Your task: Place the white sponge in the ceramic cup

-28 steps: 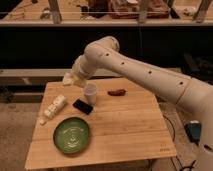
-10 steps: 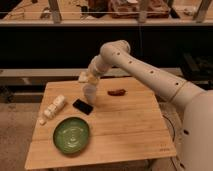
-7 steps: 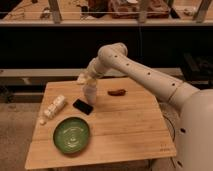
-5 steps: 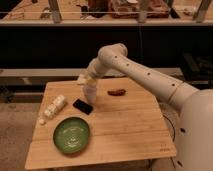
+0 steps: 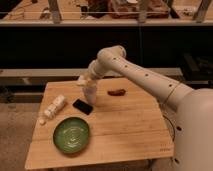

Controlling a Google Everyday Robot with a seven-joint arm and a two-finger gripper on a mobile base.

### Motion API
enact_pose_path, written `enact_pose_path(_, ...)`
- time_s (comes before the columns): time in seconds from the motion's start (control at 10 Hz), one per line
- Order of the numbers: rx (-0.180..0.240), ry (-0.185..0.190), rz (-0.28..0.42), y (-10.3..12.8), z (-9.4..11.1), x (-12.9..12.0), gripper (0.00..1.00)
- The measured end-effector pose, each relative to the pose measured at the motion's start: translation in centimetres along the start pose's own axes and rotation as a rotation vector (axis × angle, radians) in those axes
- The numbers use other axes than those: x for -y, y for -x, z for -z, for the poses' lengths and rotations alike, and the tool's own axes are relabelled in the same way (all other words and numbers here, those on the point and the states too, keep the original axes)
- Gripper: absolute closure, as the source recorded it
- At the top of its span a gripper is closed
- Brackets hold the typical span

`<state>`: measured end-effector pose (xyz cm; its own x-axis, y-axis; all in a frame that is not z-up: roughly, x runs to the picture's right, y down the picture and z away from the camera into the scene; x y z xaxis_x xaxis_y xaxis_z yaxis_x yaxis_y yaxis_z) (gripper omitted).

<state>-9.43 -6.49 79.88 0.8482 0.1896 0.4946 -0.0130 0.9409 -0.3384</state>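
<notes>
The robot's white arm (image 5: 142, 76) reaches from the right side over the wood bench (image 5: 130, 127). Its gripper (image 5: 86, 84) hangs at the back left part of the bench, right on top of the ceramic cup (image 5: 90, 95). The gripper covers the cup's top, so only the pale lower part shows, and the inside is hidden. Can't tell if the gripper is open or closed, b/c its tip is just a pale blob. The white sponge can't be picked out for sure. It may be part of that blob at the cup's mouth, but it looks the same color as the gripper and cup. A flat black thing (image 5: 82, 106) lies just beside the cup, in front and a bit left. A row of small white pieces (image 5: 53, 107) sits near the left edge, too small to tell what they are. The round green plate (image 5: 72, 135) is at the front left. A small red-brown thing (image 5: 117, 92) lies to the right of the cup, well apart from it. The robot's big body (image 5: 196, 132) is cut off at the right edge.
</notes>
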Motion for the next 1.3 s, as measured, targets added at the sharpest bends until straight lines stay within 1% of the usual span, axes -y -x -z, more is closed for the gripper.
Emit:
enact_pose_path(0.3, 0.000, 0.005, 0.006, -0.1, -0.9, -0.2, 0.99)
enact_pose_path(0.7, -0.004, 0.006, 0.004, -0.5, -1.2, -0.3, 0.99)
enact_pose_path(0.8, -0.003, 0.007, 0.006, -0.3, -1.4, -0.3, 0.95)
enact_pose_path(1.0, -0.003, 0.009, 0.009, -0.2, -1.7, -0.4, 0.77)
enact_pose_path(1.1, -0.004, 0.008, 0.008, -0.3, -1.7, -0.3, 0.71)
enact_pose_path(1.3, -0.006, 0.010, 0.007, -0.6, -1.8, -0.4, 0.69)
